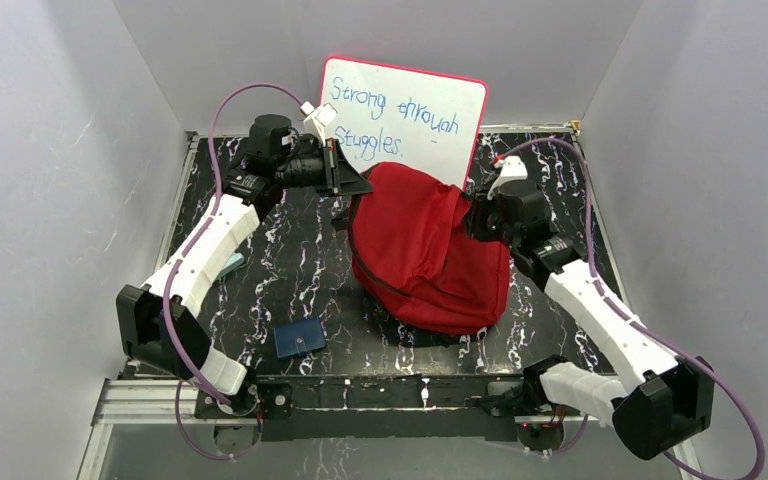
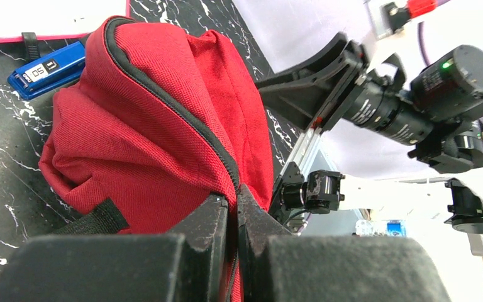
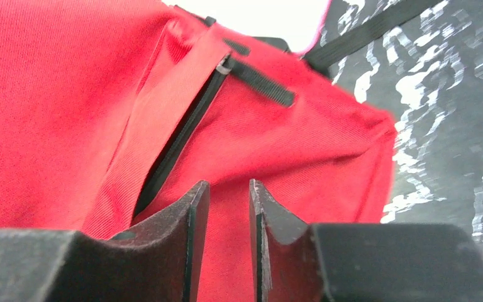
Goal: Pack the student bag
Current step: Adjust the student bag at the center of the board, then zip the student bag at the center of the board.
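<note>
The red student bag [image 1: 425,250] stands slumped in the middle of the table, its black zipper line running down its left front. My left gripper [image 1: 348,180] is at the bag's upper left. In the left wrist view it [image 2: 233,202] is shut on the bag's [image 2: 138,126] zipper edge. My right gripper [image 1: 474,215] is against the bag's upper right side. In the right wrist view its jaws [image 3: 227,192] stand a narrow gap apart over red fabric [image 3: 69,94], beside a black zipper [image 3: 182,132].
A whiteboard [image 1: 405,110] with blue handwriting stands behind the bag, its lower part hidden. A dark blue flat item [image 1: 300,337] lies near the front edge. A blue box [image 2: 47,68] lies behind the bag. A teal item [image 1: 233,263] lies under the left arm.
</note>
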You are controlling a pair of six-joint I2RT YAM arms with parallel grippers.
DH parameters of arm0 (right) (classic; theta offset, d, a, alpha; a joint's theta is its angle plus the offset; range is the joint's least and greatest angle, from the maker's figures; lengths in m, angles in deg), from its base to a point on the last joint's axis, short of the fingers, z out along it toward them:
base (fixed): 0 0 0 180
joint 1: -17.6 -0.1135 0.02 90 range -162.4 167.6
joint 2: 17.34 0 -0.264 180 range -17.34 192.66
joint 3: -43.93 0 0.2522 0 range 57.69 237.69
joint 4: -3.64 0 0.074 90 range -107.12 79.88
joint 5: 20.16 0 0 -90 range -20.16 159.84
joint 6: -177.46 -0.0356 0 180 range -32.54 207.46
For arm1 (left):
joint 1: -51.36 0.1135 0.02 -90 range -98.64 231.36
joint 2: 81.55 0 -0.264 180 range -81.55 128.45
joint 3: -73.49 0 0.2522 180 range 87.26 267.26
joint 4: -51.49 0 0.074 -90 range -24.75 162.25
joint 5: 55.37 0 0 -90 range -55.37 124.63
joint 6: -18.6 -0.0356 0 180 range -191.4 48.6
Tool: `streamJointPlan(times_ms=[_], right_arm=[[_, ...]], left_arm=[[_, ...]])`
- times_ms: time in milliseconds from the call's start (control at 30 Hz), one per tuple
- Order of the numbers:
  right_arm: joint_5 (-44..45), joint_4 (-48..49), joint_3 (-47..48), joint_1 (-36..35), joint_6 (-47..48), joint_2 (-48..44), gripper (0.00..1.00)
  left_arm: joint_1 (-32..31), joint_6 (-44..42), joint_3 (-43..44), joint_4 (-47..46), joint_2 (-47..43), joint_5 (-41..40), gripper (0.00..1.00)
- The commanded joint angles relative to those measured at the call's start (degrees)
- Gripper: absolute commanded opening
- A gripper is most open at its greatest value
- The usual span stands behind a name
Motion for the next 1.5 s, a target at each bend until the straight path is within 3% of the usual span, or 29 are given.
streamJointPlan(times_ms=[0, 267, 500, 633, 767, 1167, 1467], right_arm=[[6.6, -0.2, 5.3, 2.0, 9.2, 1.4, 0.41], [0.7, 2.0, 7.7, 6.6, 11.0, 5.3, 0.45], [-11.2, 1.4, 10.1, 9.3, 12.0, 9.0, 0.47], [-15.3, 3.6, 10.4, 10.1, 7.9, 9.7, 0.47], [-18.5, 6.2, 10.8, 10.4, -0.7, 11.5, 0.54], [-19.9, 16.2, 6.5, 11.3, -23.3, 15.4, 0.63], [-20.4, 19.7, 3.5, 12.0, -31.0, 17.6, 0.63]], left_arm=[[0.0, -2.1, 2.3, -2.2, -1.7, 0.9, 0.0], [0.6, -6.7, 0.2, 7.6, -2.7, -18.3, 0.0], [1.4, -6.7, -7.1, 6.4, -1.1, -22.0, 0.01], [1.6, -7.6, -6.9, 6.6, -0.4, -24.3, 0.21], [1.7, -8.1, -5.0, 6.8, 0.4, -25.5, 0.41], [1.9, -8.5, -4.6, 7.2, -0.9, -27.1, 0.68], [1.9, -10.5, -5.6, 9.0, -2.2, -29.9, 0.71]])
